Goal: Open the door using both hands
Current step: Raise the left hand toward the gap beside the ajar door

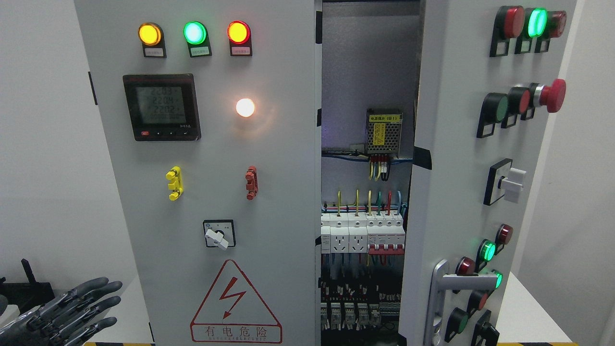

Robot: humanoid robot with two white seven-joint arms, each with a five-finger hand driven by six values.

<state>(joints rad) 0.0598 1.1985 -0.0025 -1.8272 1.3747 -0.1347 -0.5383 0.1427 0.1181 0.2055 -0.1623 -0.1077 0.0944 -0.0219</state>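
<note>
An electrical cabinet's right door [461,182] stands partly open at the right of the frame, exposing live wiring and breakers [362,235] in the gap at centre; the left door [211,168] remains closed. A careless swing could likely knock the protruding red stop button [552,95] or snag the door handle [439,293]. The robot's left hand [67,310] hangs at lower left, fingers spread and holding nothing, well apart from both doors. The right hand is out of view.
</note>
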